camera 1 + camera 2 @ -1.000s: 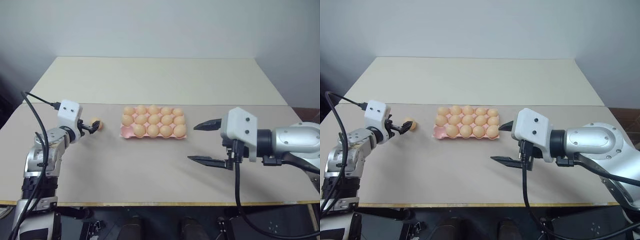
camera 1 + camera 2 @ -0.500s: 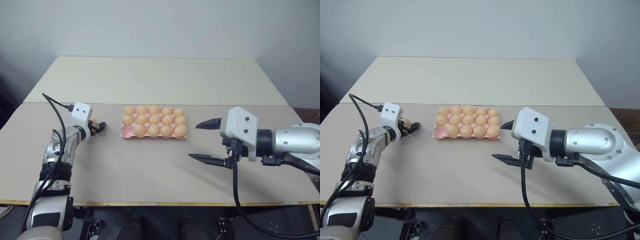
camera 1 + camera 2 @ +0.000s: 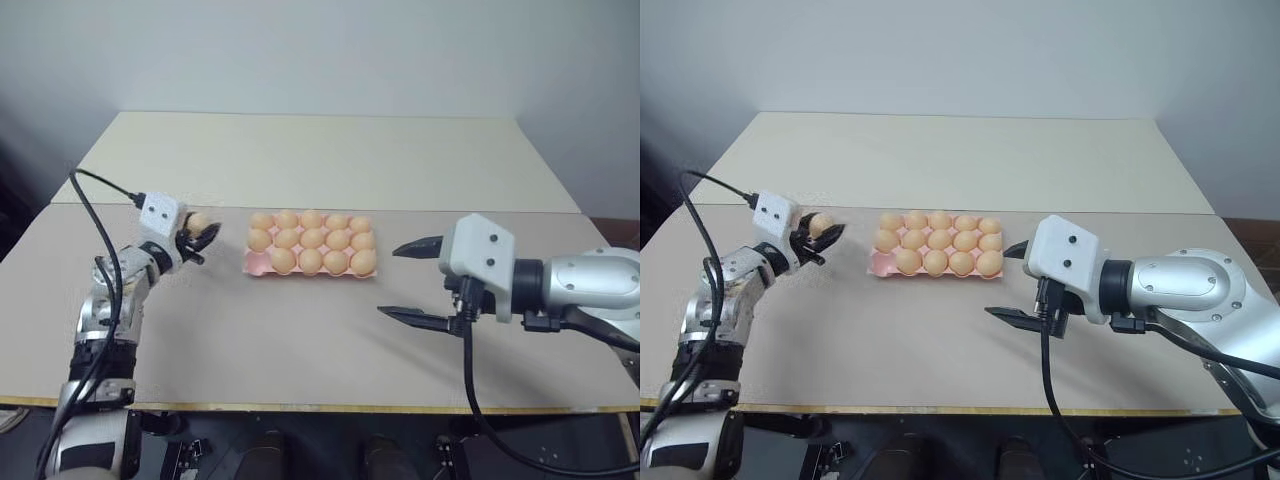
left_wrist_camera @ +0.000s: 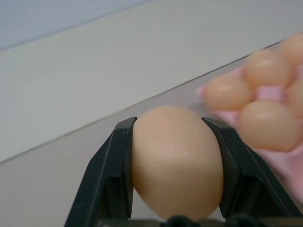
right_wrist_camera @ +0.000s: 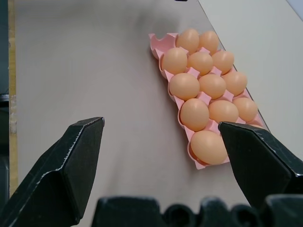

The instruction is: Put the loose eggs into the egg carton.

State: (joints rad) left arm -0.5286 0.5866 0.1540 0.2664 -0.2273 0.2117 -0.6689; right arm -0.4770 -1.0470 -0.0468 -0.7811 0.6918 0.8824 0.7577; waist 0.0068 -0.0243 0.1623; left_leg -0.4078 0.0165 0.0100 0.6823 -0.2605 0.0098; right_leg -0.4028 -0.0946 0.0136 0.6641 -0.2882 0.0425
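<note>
I'm looking over the broad beige table [image 3: 300, 330] where the flat pink moulded egg carton [image 3: 252, 264] is sitting near the middle, its cups filled with tan eggs except the near-left corner one, which is looking empty. My right gripper [image 3: 412, 281] is hanging with its jaws spread wide and empty beside the carton's right end, while my left gripper [image 3: 200, 238] is clamping the last smooth orange-tan loose egg [image 4: 176, 161] just left of the carton, clear of the table. I'm judging the grip risky: squeezing could crack the shell, the rounded surface could slip out, and lowering off-centre could knock a seated neighbour
</note>
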